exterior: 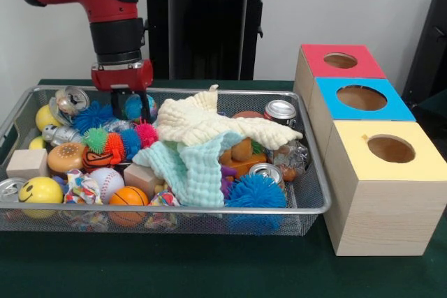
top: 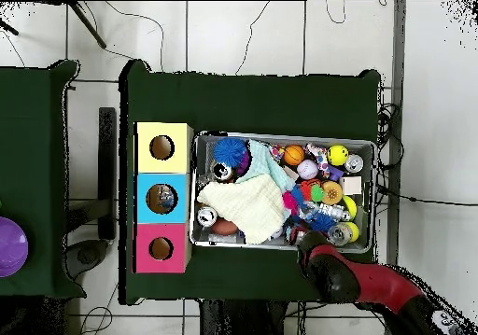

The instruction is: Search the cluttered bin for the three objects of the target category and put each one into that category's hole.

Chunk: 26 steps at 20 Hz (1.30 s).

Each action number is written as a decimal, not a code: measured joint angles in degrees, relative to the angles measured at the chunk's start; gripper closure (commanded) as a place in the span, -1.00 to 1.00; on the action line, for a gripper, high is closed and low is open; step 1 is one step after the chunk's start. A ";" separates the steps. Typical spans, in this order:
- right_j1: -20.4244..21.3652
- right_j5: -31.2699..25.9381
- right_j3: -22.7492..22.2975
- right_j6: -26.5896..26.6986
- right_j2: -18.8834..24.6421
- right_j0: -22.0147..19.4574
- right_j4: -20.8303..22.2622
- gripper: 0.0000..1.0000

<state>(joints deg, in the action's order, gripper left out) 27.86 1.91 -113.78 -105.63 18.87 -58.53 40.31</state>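
Observation:
A wire mesh bin [exterior: 307,204] [top: 280,136] holds mixed clutter: drink cans [exterior: 281,110], spiky balls [exterior: 256,191], a smiley ball [exterior: 40,190], a baseball [exterior: 106,181], wooden blocks [exterior: 26,163], and a cream cloth [exterior: 209,123] lying over a mint cloth [exterior: 185,169]. My gripper [exterior: 130,105] hangs at the bin's back left in the front view, open, low over a blue ball [exterior: 134,107] and holding nothing. In the overhead view the red arm [top: 359,280] covers the gripper. Three wooden boxes stand beside the bin, each with a hole on top: red [exterior: 340,61], blue [exterior: 361,98] and yellow [exterior: 391,149].
The cloths cover the middle of the bin and hide what lies beneath them. A crushed can [exterior: 73,98] and a yellow ball [exterior: 45,116] sit just left of the gripper in the front view. A green cloth [exterior: 209,270] covers the table. Something glints inside the blue box's hole [top: 161,199].

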 measured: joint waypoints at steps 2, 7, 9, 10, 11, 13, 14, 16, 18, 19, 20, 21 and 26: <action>-0.28 -0.05 0.06 0.00 0.58 -0.91 0.04 -1.00; -1.67 -1.97 0.55 0.00 3.55 -5.27 0.29 -1.00; -2.05 -2.92 0.93 0.00 4.43 -6.18 0.31 -1.00; -2.21 -3.33 1.15 0.00 4.78 -6.46 0.31 -1.00; -2.34 -3.61 1.35 0.00 4.97 -6.54 0.31 -1.00; -2.65 -4.31 1.85 0.00 5.27 -6.44 0.32 -1.00; -2.66 -4.49 1.92 0.00 5.31 -6.34 0.32 -1.00; -2.63 -4.77 2.00 0.00 5.29 -6.08 0.33 -1.00; -2.33 -6.04 2.29 0.00 5.29 -4.99 0.33 -1.00; -2.22 -6.72 2.51 0.00 5.29 -4.45 0.33 -1.00; -2.12 -7.41 2.74 0.00 5.29 -3.91 0.33 -1.00; -2.05 -8.25 3.06 0.00 5.28 -3.36 0.33 -1.00; -2.03 -14.49 5.95 0.00 5.52 -0.57 0.27 -1.00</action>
<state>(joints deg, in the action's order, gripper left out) 25.82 -12.59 -107.84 -105.63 24.39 -59.10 40.58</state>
